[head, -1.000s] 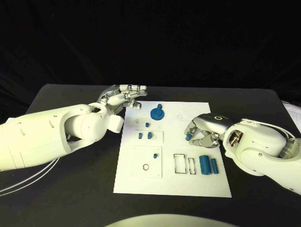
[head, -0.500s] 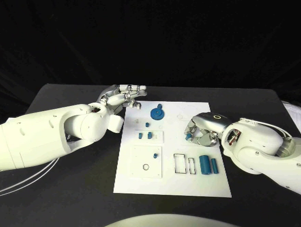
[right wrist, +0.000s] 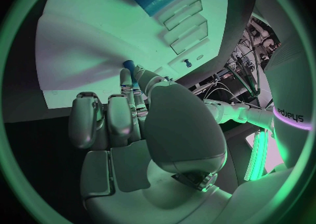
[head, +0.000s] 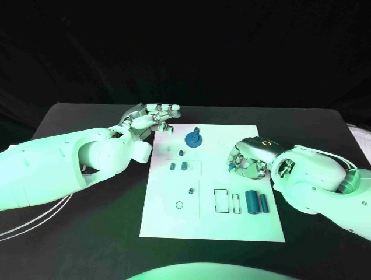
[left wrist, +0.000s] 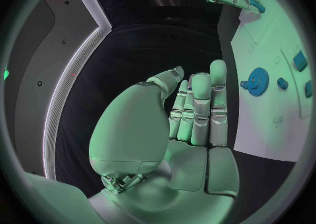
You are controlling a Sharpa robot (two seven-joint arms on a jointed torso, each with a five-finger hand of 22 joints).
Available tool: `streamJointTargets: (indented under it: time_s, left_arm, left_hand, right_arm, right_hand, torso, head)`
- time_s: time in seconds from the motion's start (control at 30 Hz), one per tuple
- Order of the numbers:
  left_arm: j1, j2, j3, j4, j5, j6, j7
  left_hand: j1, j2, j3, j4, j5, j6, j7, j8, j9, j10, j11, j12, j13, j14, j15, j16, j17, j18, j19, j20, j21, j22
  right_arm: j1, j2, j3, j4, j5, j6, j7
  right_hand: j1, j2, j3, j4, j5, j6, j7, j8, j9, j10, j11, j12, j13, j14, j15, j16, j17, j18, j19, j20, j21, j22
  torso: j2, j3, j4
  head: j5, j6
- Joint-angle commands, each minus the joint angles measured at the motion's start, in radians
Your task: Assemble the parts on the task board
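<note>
right hand pinches a small blue part over the task board near its right edge, not yet seated. left hand empty, fingers apart, at the board's far left corner. gear and cylinders lie loose; most assembly apparently left.

A black table stands under a greenish light, its matte top reaching back to a straight far edge. Behind it hangs a black curtain in soft folds, swallowing everything beyond. From the left wrist view, a dark grey wall panel curves past, edged by a pale strip. Something white lies at the table's right end.
</note>
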Motion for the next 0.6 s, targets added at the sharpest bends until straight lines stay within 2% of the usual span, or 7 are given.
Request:
streamJointTargets:
  time_s: [0.03, 0.27, 0.6]
  left_arm:
    - [0.0, 0.0, 0.001, 0.002, -0.004, 0.018, 0.003]
    - [0.0, 0.0, 0.001, -0.001, -0.004, 0.019, 0.003]
    - [0.0, 0.001, 0.001, -0.003, -0.004, 0.019, 0.002]
  left_hand:
    - [-0.003, 0.007, -0.003, -0.004, 0.0, -0.006, -0.002, 0.004, -0.001, -0.007, -0.001, 0.007, -0.001, 0.001, 0.006, 0.005, 0.001, 0.018, 0.0, 0.006, -0.004, -0.001]
    - [-0.003, 0.009, -0.003, -0.006, 0.001, -0.007, -0.002, 0.005, -0.001, -0.009, -0.001, 0.009, -0.001, 0.001, 0.006, 0.006, 0.001, 0.018, 0.0, 0.006, -0.004, -0.001]
    - [-0.003, 0.009, -0.003, -0.006, 0.001, -0.007, -0.002, 0.005, -0.001, -0.009, -0.001, 0.009, -0.001, 0.001, 0.006, 0.006, 0.001, 0.018, 0.0, 0.006, -0.004, -0.001]
  right_arm:
    - [0.0, -0.004, 0.002, 0.014, -0.006, -0.058, -0.003]
    - [0.007, -0.037, 0.011, 0.063, 0.062, -0.102, 0.0]
    - [0.023, -0.058, 0.018, 0.15, 0.121, -0.12, 0.007]
  right_hand:
    - [0.007, 0.013, 0.008, 0.0, -0.002, 0.01, -0.004, 0.005, 0.014, 0.0, 0.004, -0.006, -0.003, 0.022, -0.007, 0.005, 0.002, -0.009, 0.006, 0.0, 0.005, 0.003]
    - [-0.001, 0.007, 0.01, 0.001, -0.001, 0.009, -0.002, 0.003, 0.016, -0.001, 0.007, -0.013, -0.004, 0.022, -0.006, 0.007, 0.003, -0.01, 0.007, 0.0, 0.007, 0.005]
    - [-0.006, 0.002, 0.012, 0.002, 0.002, 0.007, 0.0, 0.001, 0.016, -0.002, 0.008, -0.018, -0.004, 0.022, -0.005, 0.007, 0.001, -0.01, 0.008, 0.001, 0.008, 0.007]
  torso:
    - [0.0, 0.0006, -0.0002]
    - [-0.001, -0.0002, 0.0002]
    - [0.001, 0.0006, 0.0007]
  head:
    - [-0.001, 0.001]
    - [-0.004, 0.005]
    - [0.002, 0.003]
